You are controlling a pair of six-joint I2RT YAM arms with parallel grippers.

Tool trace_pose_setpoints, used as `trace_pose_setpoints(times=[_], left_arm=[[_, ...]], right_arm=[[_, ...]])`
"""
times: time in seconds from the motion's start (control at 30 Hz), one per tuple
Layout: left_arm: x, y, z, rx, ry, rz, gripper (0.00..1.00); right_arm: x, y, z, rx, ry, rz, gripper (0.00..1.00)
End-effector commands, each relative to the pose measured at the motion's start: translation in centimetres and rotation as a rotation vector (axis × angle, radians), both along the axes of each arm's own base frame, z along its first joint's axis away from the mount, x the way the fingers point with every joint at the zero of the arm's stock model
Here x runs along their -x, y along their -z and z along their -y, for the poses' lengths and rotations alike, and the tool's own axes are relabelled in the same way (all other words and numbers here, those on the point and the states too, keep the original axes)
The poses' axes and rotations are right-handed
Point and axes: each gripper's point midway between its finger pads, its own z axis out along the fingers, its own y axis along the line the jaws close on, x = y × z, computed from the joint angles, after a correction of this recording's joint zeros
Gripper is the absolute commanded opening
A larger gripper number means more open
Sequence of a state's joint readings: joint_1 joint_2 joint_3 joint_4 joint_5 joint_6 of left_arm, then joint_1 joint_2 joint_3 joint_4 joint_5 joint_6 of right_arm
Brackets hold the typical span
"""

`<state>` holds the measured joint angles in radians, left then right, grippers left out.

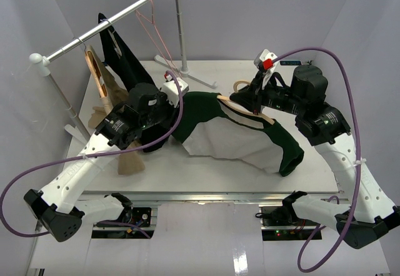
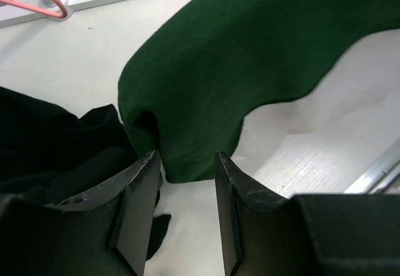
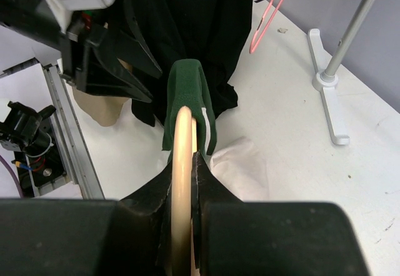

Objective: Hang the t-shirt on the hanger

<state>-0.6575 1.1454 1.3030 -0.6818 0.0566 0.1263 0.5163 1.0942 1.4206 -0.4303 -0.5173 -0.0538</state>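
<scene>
The dark green t-shirt [image 1: 200, 110] with its cream-white panel [image 1: 250, 142] hangs from the hanger above the middle of the table. The wooden hanger [image 1: 250, 112] is partly inside the shirt's neck end. My right gripper [image 1: 250, 98] is shut on one hanger arm [image 3: 181, 132], and green cloth [image 3: 187, 82] drapes over that arm's far end. My left gripper [image 2: 186, 160] stands open at the shirt's left edge. A green fold of cloth [image 2: 250, 57] lies just past its fingertips [image 2: 150, 163], with only bare table between the jaws.
A metal clothes rack [image 1: 106, 23] stands at the back left with a black garment [image 1: 125, 57], a tan garment [image 1: 103, 88] and a pink wire hanger [image 1: 150, 20]. Its white foot [image 1: 187, 70] rests behind the shirt. Black cloth [image 2: 50, 138] lies left of my left gripper.
</scene>
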Motion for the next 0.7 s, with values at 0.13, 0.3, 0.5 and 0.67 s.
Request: trace_pose_setpoints(times=[0.13, 0.3, 0.5, 0.67], left_arm=[[-2.8, -1.5, -0.5, 0.050, -0.128, 0.117, 0.50], [-2.8, -2.1, 0.3, 0.096, -0.104, 0.127, 0.50], [-2.1, -1.8, 2.2, 0.153, -0.025, 0.078, 0.50], [-1.6, -1.4, 3.3, 0.202, -0.002, 0.010, 0.48]], right_arm=[[1.5, -5.0, 1.0, -0.083, 0.007, 0.107, 0.08], [1.6, -4.9, 1.0, -0.083, 0.008, 0.106, 0.08], [1.7, -5.0, 1.1, -0.085, 0.012, 0.114, 0.08], [1.8, -5.4, 1.4, -0.089, 0.019, 0.126, 0.08]])
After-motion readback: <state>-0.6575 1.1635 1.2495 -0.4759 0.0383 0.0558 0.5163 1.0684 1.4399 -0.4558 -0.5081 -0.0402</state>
